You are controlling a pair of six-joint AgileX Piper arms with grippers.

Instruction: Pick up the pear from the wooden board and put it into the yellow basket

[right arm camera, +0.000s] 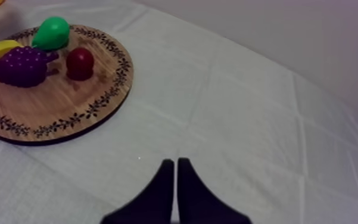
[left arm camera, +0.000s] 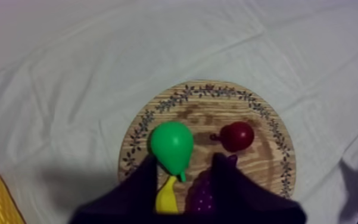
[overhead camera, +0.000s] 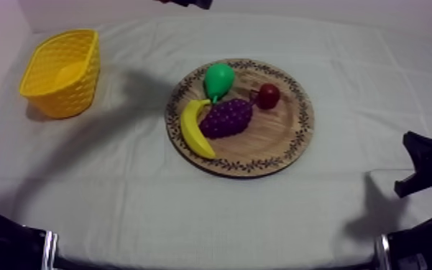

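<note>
The right jaws lie pressed together over bare tabletop, idle by my judgement. The left jaws are partly open over the green toy pear on the round patterned wooden board, likely aligned to straddle it. The yellow lattice basket waits beyond.

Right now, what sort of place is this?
Probably a robot practice bench, not a kitchen: a cloth-covered table, toy fruit on a wooden board, and a yellow basket off to one side.

Dim, purplish light — soft shadows
</note>
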